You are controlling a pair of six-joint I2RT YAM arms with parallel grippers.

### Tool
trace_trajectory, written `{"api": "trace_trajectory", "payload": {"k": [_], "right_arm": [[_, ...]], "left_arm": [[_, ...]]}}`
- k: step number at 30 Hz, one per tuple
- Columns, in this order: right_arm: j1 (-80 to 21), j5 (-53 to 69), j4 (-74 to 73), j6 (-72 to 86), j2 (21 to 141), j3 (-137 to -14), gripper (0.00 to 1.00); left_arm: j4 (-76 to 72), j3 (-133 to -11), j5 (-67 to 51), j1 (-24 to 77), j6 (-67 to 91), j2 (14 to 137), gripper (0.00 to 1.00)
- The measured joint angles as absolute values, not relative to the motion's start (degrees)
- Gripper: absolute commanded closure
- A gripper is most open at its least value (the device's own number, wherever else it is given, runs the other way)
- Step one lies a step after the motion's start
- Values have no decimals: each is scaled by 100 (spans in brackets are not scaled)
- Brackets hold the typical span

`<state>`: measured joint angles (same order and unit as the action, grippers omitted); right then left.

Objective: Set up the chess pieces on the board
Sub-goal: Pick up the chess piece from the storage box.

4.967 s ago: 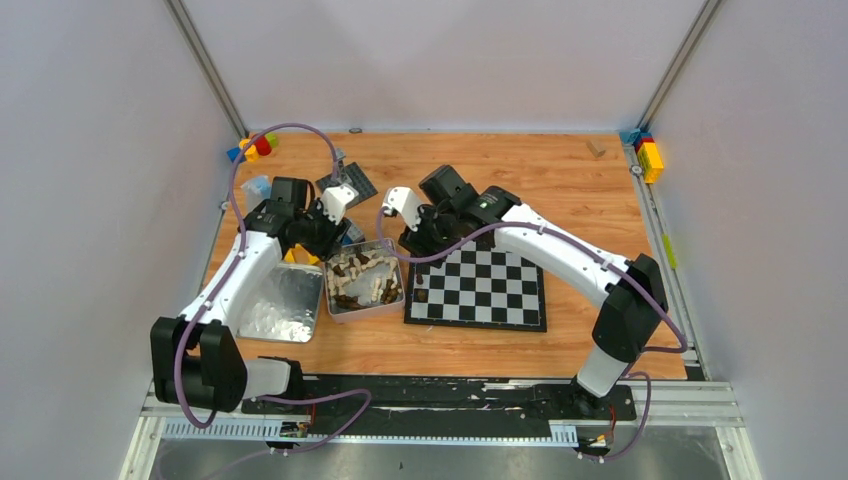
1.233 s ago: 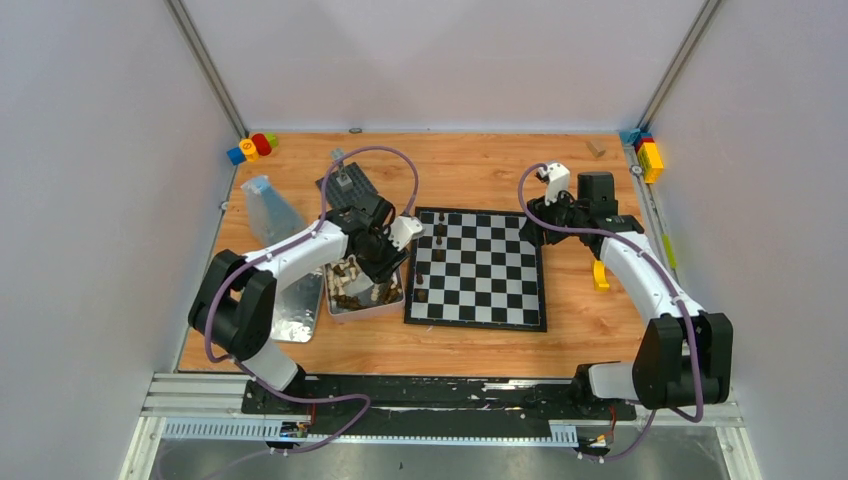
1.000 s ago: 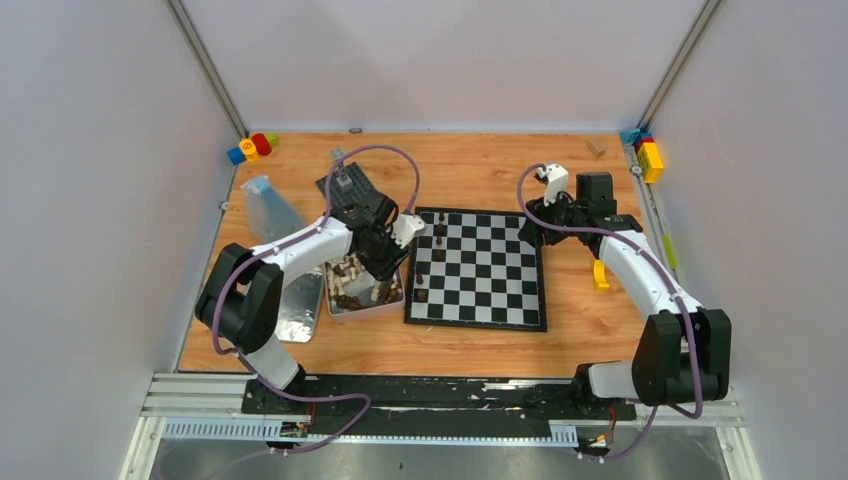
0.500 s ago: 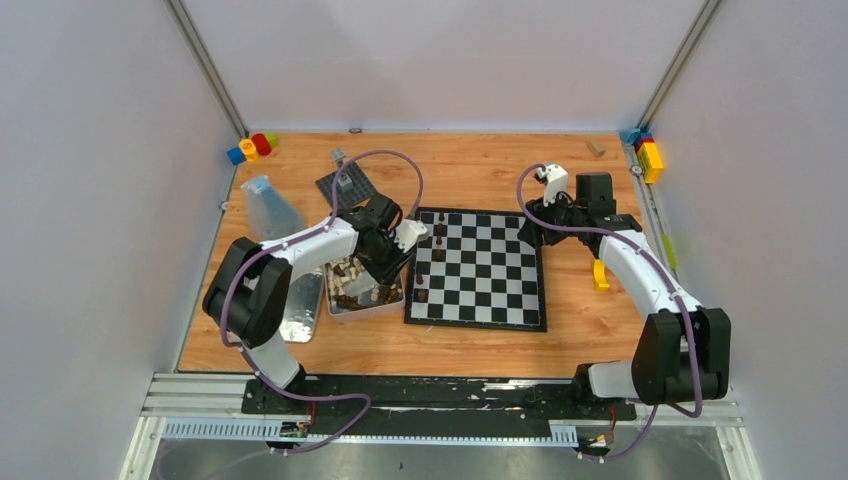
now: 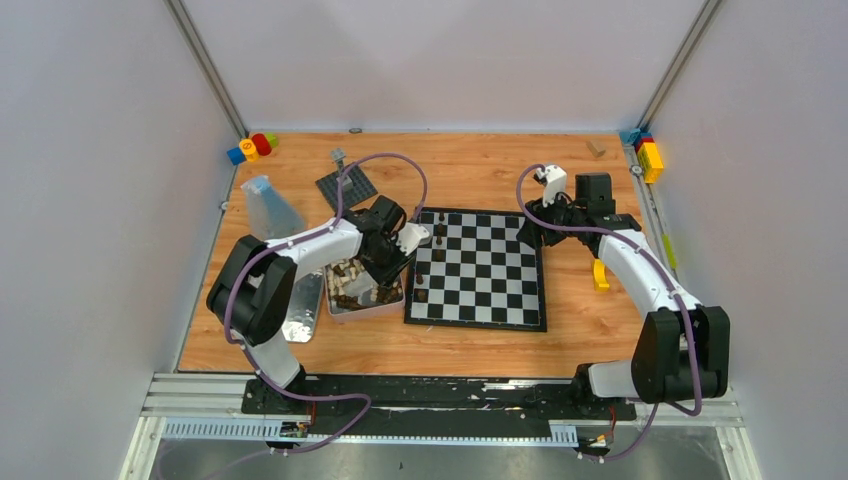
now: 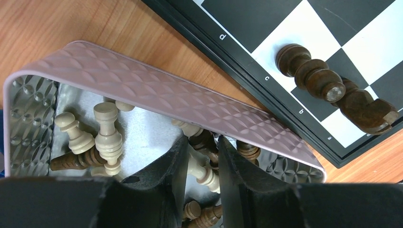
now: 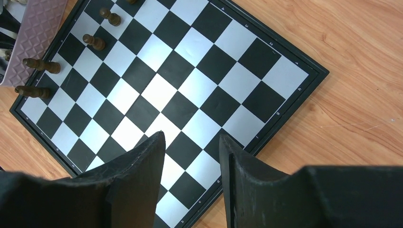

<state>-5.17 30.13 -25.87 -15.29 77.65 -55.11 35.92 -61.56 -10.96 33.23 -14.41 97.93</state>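
While the left claw reaches down into the metal tin lying just beside the left edge of the board, its fingers stand narrowly apart around a dark brown piece among the heaped chess pieces, and whether they pinch it or merely straddle it cannot be told. Over the board's far right corner the right claw hangs released, fingers wide and nothing between them. A few dark pieces stand on squares along the board's left edge, close to the tin, and the board itself lies flat on the wooden desk.
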Motion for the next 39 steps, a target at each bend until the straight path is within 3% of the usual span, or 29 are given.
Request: {"api": "trace_trajectory", "payload": {"k": [8, 14, 19, 30, 39], "right_arm": [[-517, 3061, -2589, -1529, 7797, -5511, 53], [-517, 3100, -2600, -1529, 7846, -5511, 54], [-517, 3162, -2611, -1527, 7846, -5511, 54], [-582, 3489, -2751, -1549, 7856, -5616, 53], [-642, 4674, -2877, -1341, 8232, -6615, 48]], "left_arm": [[3577, -6058, -753, 3367, -1559, 9793, 68], [3575, -6040, -666, 3367, -1643, 9793, 82], [3586, -6040, -604, 3367, -1695, 9734, 99], [3883, -6182, -958, 3330, -1944, 8779, 100], [4213, -7384, -2353, 3240, -1806, 8713, 100]]}}
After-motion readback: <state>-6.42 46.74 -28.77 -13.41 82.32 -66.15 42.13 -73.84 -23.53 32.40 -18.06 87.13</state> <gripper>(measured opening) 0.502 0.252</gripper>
